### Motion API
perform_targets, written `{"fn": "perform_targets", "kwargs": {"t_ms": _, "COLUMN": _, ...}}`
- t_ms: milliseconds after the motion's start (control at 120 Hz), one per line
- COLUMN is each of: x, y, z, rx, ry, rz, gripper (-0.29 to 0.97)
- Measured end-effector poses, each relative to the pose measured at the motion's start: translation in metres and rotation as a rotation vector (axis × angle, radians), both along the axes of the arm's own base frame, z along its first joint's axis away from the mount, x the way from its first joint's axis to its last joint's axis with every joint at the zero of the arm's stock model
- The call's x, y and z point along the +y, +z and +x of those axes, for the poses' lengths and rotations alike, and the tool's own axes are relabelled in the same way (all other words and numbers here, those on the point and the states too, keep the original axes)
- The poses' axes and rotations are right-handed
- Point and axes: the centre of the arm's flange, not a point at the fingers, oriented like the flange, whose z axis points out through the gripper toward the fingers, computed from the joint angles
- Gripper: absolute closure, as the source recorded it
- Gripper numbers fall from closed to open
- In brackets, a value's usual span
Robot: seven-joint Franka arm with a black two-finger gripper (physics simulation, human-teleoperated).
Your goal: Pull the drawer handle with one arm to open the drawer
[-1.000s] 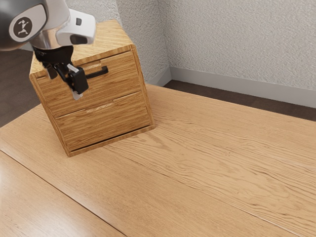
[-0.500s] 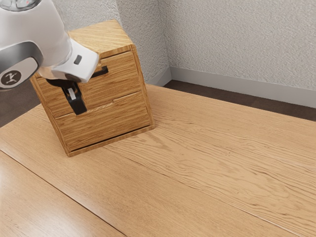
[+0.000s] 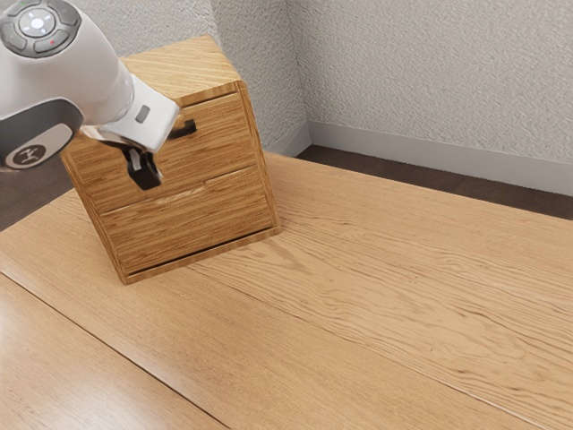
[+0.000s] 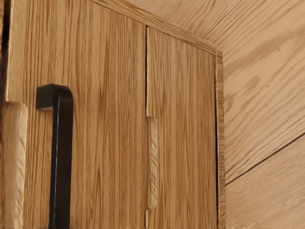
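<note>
Exterior view: the wooden cabinet (image 3: 192, 210) stands on the table (image 3: 376, 296) at the exterior view's left, toward the far edge. The arm reaches in from the upper left and puts the gripper (image 3: 143, 168) close against the upper drawer (image 3: 215, 134). One end of the black drawer handle (image 3: 185, 129) pokes out just right of the hand. We cannot tell how wide the gripper stands or whether it has hold of anything. The drawer front looks flush with the cabinet. Wrist view: the drawer handle (image 4: 61, 157) is close under the hand, and the upper drawer (image 4: 105, 119) sits level with the lower drawer (image 4: 186, 133). Our judgement: the approach is made, the grasp is unconfirmed, and the pull is not yet begun.
</note>
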Motion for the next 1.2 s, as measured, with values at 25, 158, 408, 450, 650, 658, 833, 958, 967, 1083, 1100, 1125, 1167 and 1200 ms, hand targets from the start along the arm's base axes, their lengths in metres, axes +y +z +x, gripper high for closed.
{"fn": "perform_targets", "kwargs": {"t_ms": 25, "x": 0.004, "y": 0.004, "z": 0.004, "rx": -0.009, "ry": 0.001, "rz": -0.01, "gripper": 0.0}}
{"fn": "perform_targets", "kwargs": {"t_ms": 158, "x": 0.013, "y": 0.017, "z": 0.023, "rx": -0.034, "ry": 0.001, "rz": -0.056, "gripper": 0.0}}
{"fn": "perform_targets", "kwargs": {"t_ms": 408, "x": 0.047, "y": -0.005, "z": 0.029, "rx": 0.006, "ry": 0.038, "rz": -0.086, "gripper": 0.0}}
{"fn": "perform_targets", "kwargs": {"t_ms": 450, "x": 0.051, "y": -0.007, "z": 0.029, "rx": 0.011, "ry": 0.043, "rz": -0.085, "gripper": 0.0}}
{"fn": "perform_targets", "kwargs": {"t_ms": 650, "x": 0.054, "y": -0.017, "z": 0.039, "rx": 0.028, "ry": 0.041, "rz": -0.085, "gripper": 0.0}}
{"fn": "perform_targets", "kwargs": {"t_ms": 658, "x": 0.053, "y": -0.018, "z": 0.039, "rx": 0.029, "ry": 0.04, "rz": -0.084, "gripper": 0.0}}
{"fn": "perform_targets", "kwargs": {"t_ms": 833, "x": 0.06, "y": -0.024, "z": 0.044, "rx": 0.038, "ry": 0.045, "rz": -0.083, "gripper": 0.0}}
{"fn": "perform_targets", "kwargs": {"t_ms": 958, "x": 0.063, "y": -0.023, "z": 0.044, "rx": 0.036, "ry": 0.049, "rz": -0.084, "gripper": 0.0}}
{"fn": "perform_targets", "kwargs": {"t_ms": 967, "x": 0.064, "y": -0.023, "z": 0.044, "rx": 0.036, "ry": 0.049, "rz": -0.084, "gripper": 0.0}}
{"fn": "perform_targets", "kwargs": {"t_ms": 1083, "x": 0.067, "y": -0.021, "z": 0.044, "rx": 0.031, "ry": 0.055, "rz": -0.084, "gripper": 0.0}}
{"fn": "perform_targets", "kwargs": {"t_ms": 1100, "x": 0.069, "y": -0.021, "z": 0.044, "rx": 0.032, "ry": 0.057, "rz": -0.085, "gripper": 0.0}}
{"fn": "perform_targets", "kwargs": {"t_ms": 1125, "x": 0.071, "y": -0.022, "z": 0.044, "rx": 0.033, "ry": 0.059, "rz": -0.085, "gripper": 0.0}}
{"fn": "perform_targets", "kwargs": {"t_ms": 1167, "x": 0.074, "y": -0.023, "z": 0.044, "rx": 0.035, "ry": 0.064, "rz": -0.087, "gripper": 0.0}}
{"fn": "perform_targets", "kwargs": {"t_ms": 1200, "x": 0.076, "y": -0.024, "z": 0.044, "rx": 0.035, "ry": 0.068, "rz": -0.088, "gripper": 0.0}}
